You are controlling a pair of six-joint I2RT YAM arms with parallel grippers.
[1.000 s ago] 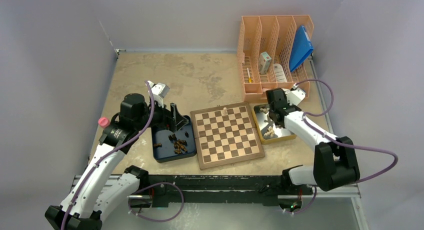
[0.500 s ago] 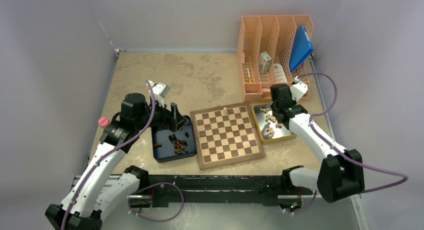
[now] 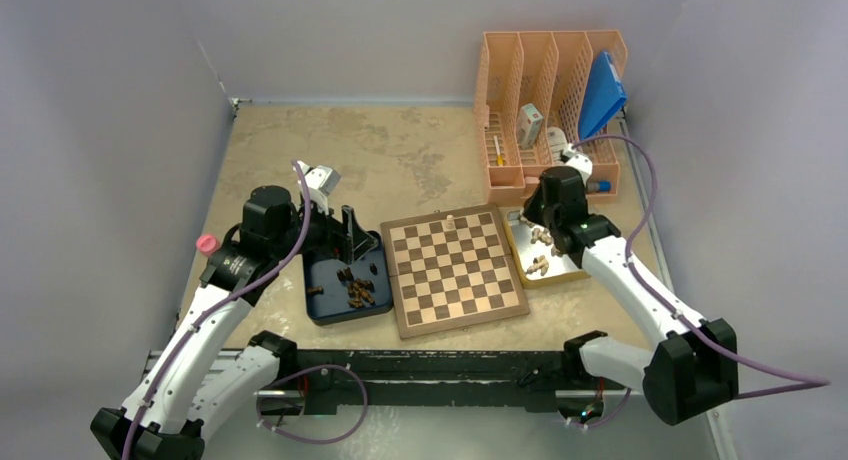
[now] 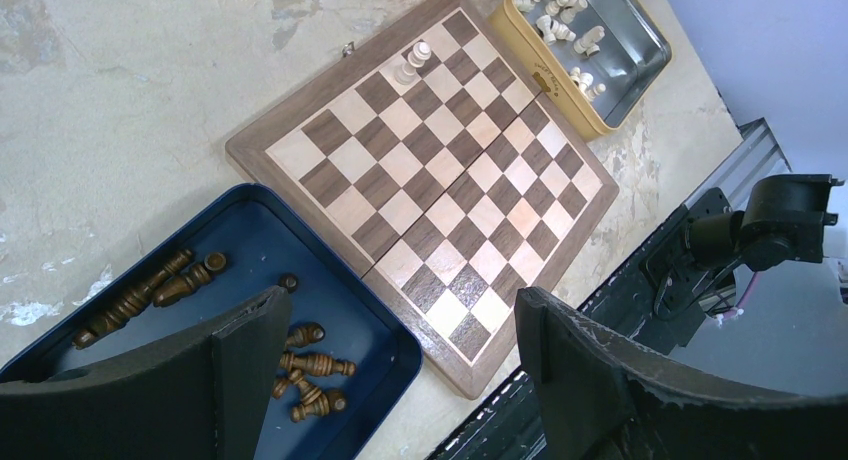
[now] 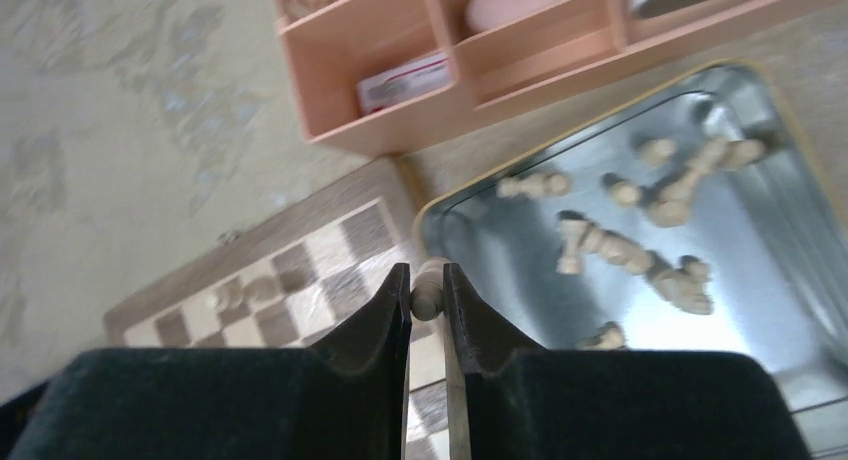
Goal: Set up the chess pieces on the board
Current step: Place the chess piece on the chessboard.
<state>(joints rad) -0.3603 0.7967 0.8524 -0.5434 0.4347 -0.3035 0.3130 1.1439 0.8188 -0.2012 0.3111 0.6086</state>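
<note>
Pale grey walls close in a mottled beige worktop (image 3: 330,150); the board (image 3: 455,270) lies flat near its front edge, between the two arms. A dark blue tray (image 3: 325,305) sits touching or just beside the board's left edge; the dark pieces (image 3: 355,290) lie toppled in it, some in a loose cluster and a few along its left wall. A yellow tray (image 3: 575,270) sits just beside the board's right edge, with the pale pieces (image 3: 540,265) scattered on its metal floor, most of them on their sides. One lone pale piece (image 3: 450,220) is on a square of the board's far row; the other squares are bare.

The right pincer (image 5: 427,277) hangs above the yellow tray's far corner next to the board; its jaws are drawn narrow on a pale chessman (image 5: 430,290), gripped between the black fingertips and lifted off the tray. The left pincer (image 4: 400,380) hovers over the dark blue tray and the board's left edge, jaws spread wide and holding nothing.

Behind the yellow tray stands a peach organiser (image 3: 550,100) with a blue folder (image 3: 603,95) leaning in its right slot; a pink cap (image 3: 207,244) rests near the worktop's left edge.
</note>
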